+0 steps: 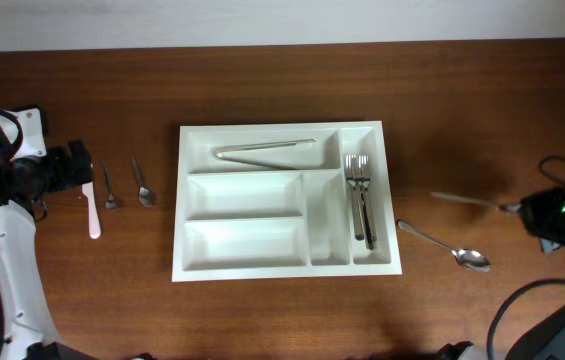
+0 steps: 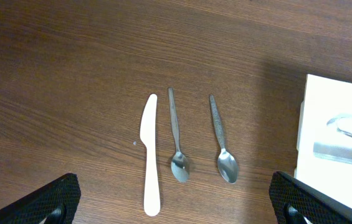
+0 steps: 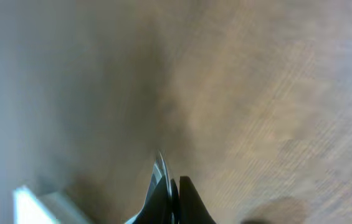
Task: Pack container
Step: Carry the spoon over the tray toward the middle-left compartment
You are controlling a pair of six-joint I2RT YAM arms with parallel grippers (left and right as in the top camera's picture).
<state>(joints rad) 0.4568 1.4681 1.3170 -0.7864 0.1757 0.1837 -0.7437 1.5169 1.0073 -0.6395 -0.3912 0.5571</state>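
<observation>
The container is a white cutlery tray [image 1: 190, 205] in the middle of the table. It holds metal tongs [image 1: 264, 149] in its top long compartment and forks [image 1: 359, 195] in its right narrow compartment. A white plastic knife [image 1: 92, 208] and two small spoons [image 1: 109, 190] [image 1: 143, 185] lie to its left. My left gripper [image 1: 70, 166] is open and empty above them [image 2: 172, 182]. My right gripper [image 1: 528, 210] is shut on a thin metal utensil [image 1: 467, 200] held above the table, seen edge-on in the right wrist view [image 3: 161, 165].
A large spoon [image 1: 452, 250] lies on the table right of the tray, below the held utensil. In the left wrist view the knife [image 2: 152, 155] and both spoons [image 2: 176, 140] [image 2: 221, 143] lie side by side, with the tray's edge [image 2: 331, 99] at the right.
</observation>
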